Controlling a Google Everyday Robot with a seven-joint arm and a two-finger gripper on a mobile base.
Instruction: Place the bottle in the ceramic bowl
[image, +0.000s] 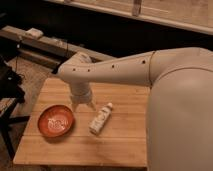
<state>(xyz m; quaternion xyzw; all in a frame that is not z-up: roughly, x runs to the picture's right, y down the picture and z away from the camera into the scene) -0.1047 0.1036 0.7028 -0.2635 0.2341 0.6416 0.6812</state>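
Observation:
The bottle (101, 118) is a slim white plastic bottle with a white cap, lying on its side on the wooden table (60, 147), cap pointing up and right. The ceramic bowl (56, 121) is a shallow red-orange bowl with whitish markings inside, sitting left of the bottle. My gripper (82, 106) hangs from the white arm, pointing down above the table between the bowl and the bottle, a little behind both. It holds nothing that I can see.
My large white arm (175, 100) covers the right side of the view and hides the table's right part. A dark stand (10, 85) is left of the table. A low ledge (45, 44) runs behind.

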